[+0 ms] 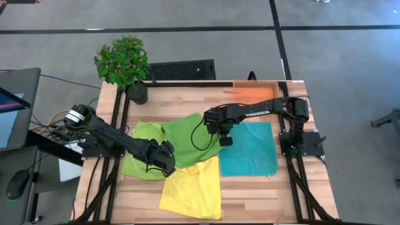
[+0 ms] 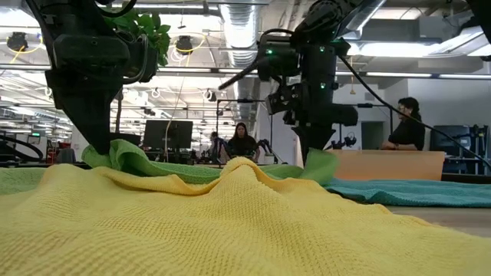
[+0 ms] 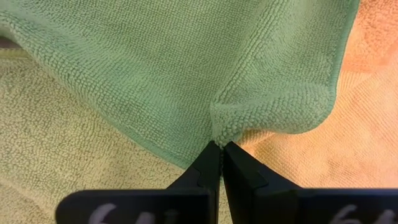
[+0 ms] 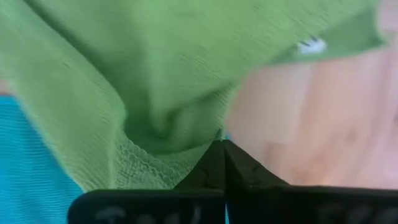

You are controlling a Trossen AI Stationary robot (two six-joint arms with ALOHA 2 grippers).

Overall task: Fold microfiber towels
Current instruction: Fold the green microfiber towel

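- Lime towel [image 1: 140, 150]: partly covered by the darker green towel [image 1: 187, 140] and the left arm.
- Yellow towel [image 2: 230, 222]: fills the low view's foreground, hiding the surface.
- Right wrist view: blurred.

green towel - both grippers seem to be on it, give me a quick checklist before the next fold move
1. Left gripper pinching the green towel at its edge: ok.
2. Right gripper shut on the same towel's other side: ok.
3. Towel clear of the yellow towel: not ok, it overlaps it.
4. Towel clear of the teal towel: not ok, the held edge lies over it.
5. Only one layer in each grip: cannot tell.
6. Lime towel underneath left undisturbed: cannot tell.
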